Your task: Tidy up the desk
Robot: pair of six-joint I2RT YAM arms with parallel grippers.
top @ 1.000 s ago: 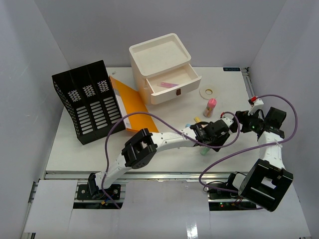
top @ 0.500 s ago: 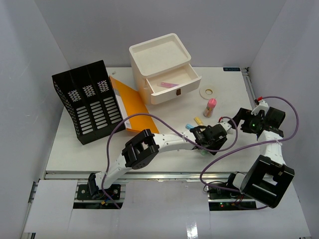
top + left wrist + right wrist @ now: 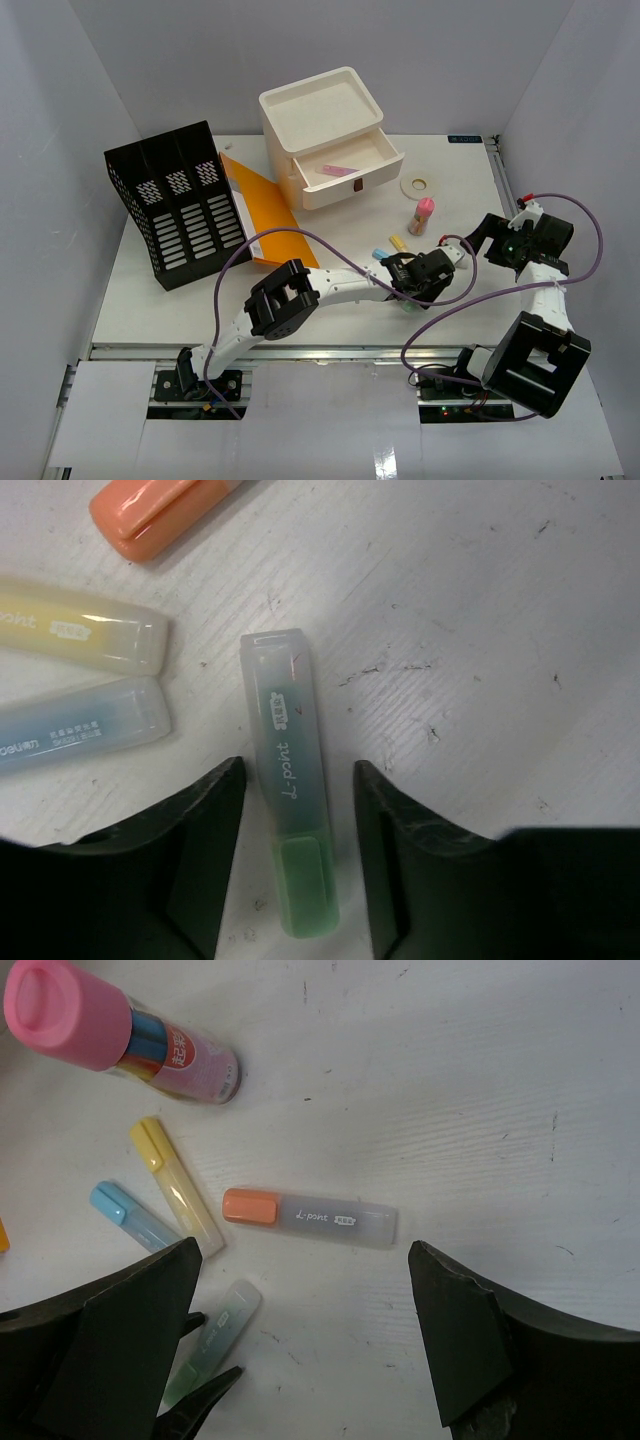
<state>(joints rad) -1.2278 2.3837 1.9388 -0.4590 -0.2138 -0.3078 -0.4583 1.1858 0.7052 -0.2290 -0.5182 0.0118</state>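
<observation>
On the white desk [image 3: 455, 165], a green highlighter [image 3: 290, 800] lies flat between the spread fingers of my left gripper [image 3: 297, 770], with a gap on each side. It also shows in the right wrist view [image 3: 215, 1335]. The left gripper [image 3: 412, 292] is low over the desk. My right gripper [image 3: 302, 1260] is wide open and empty, above an orange highlighter [image 3: 310, 1218] lying flat. In the top view the right gripper [image 3: 488, 238] is just right of the left one. A yellow highlighter [image 3: 178, 1190] and a blue highlighter [image 3: 135, 1217] lie side by side to the left.
A pink-capped tube [image 3: 422, 215] stands behind the highlighters. A cream drawer box [image 3: 325, 110] has its top drawer [image 3: 345, 165] open with a pink item inside. A tape roll [image 3: 419, 184], an orange folder [image 3: 265, 210] and a black file rack [image 3: 175, 205] sit further back and left.
My left gripper has shifted a little left and toward the front, down around the green highlighter. My right gripper has drawn back slightly to the right.
</observation>
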